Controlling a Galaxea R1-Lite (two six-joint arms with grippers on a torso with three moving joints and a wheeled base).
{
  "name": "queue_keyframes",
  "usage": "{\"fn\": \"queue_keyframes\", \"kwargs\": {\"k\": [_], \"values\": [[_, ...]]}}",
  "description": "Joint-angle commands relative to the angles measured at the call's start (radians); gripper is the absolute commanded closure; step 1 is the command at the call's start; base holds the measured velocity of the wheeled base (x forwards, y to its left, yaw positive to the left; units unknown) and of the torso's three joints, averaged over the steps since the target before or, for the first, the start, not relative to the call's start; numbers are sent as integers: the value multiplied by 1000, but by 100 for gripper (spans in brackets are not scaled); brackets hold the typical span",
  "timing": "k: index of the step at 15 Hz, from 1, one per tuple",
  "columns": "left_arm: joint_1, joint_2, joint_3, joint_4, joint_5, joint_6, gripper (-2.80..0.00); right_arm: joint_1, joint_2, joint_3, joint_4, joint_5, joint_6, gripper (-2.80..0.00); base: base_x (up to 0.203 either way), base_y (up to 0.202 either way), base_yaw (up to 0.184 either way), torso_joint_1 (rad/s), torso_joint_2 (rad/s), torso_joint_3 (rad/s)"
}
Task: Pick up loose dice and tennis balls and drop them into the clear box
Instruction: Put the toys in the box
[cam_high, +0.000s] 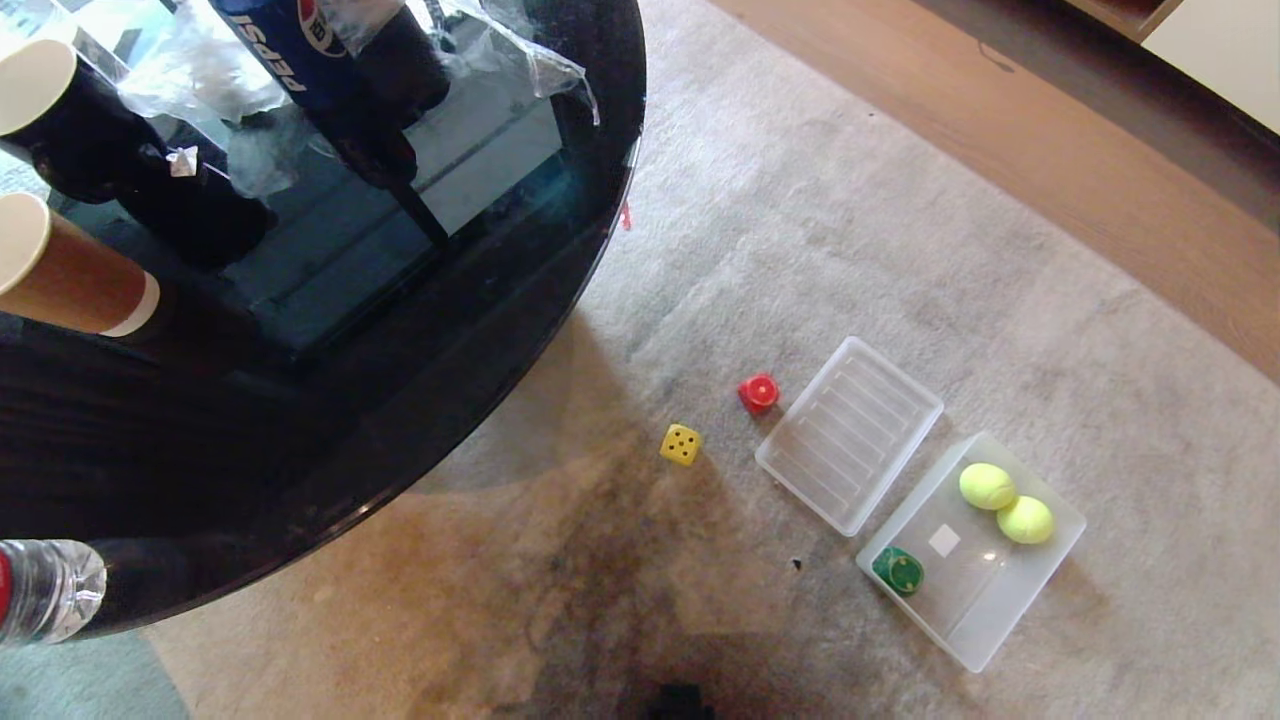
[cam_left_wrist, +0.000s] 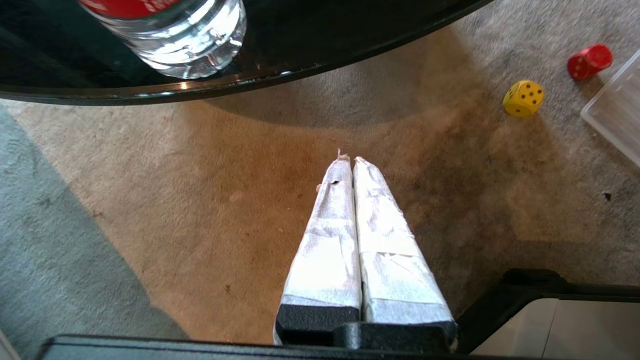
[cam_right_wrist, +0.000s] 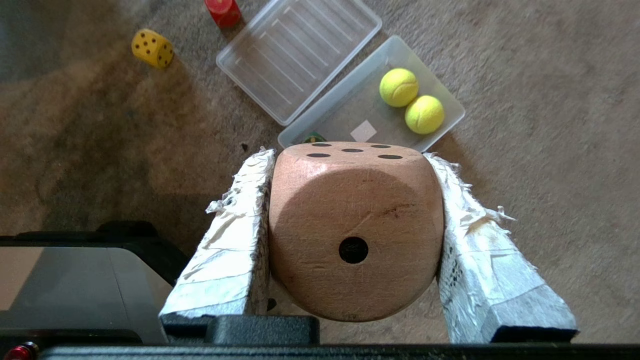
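Observation:
My right gripper (cam_right_wrist: 350, 155) is shut on the beige die (cam_right_wrist: 355, 225), held above the carpet short of the clear box (cam_right_wrist: 440, 127). The clear box (cam_high: 1060, 545) lies on the carpet and holds two tennis balls (cam_high: 987, 486) (cam_high: 1026, 520) and the green die (cam_high: 898, 570). On the carpet to its left rest the yellow die (cam_high: 681, 444) and the red die (cam_high: 759, 393), both loose. My left gripper (cam_left_wrist: 349, 160) is shut and empty over bare carpet, with the yellow die (cam_left_wrist: 523, 98) and red die (cam_left_wrist: 590, 61) far off. Neither arm shows in the head view.
The flat ribbed clear lid (cam_high: 850, 432) lies between the red die and the box. A round black glass table (cam_high: 560, 300) fills the left, carrying cups, a Pepsi bottle (cam_high: 290, 60) and a water bottle (cam_high: 45, 590). Wood floor (cam_high: 1050, 170) borders the carpet at the right.

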Motion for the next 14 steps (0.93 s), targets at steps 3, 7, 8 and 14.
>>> {"fn": "queue_keyframes", "kwargs": {"k": [3, 7, 8, 14], "values": [[0, 0, 0, 0, 1, 0, 0, 1, 0, 0, 1, 0, 0, 0, 0, 0, 0, 4, 5, -191], [0, 0, 1, 0, 1, -3, 0, 1, -1, 0, 1, -2, 3, 0, 0, 0, 0, 3, 2, -197], [0, 0, 0, 0, 1, -1, 0, 0, 0, 0, 1, -2, 4, 0, 0, 0, 0, 7, 3, -197], [0, 0, 0, 0, 1, -3, 0, 0, -1, -3, 5, -8, 6, 0, 0, 0, 0, 2, -1, -60]]}}
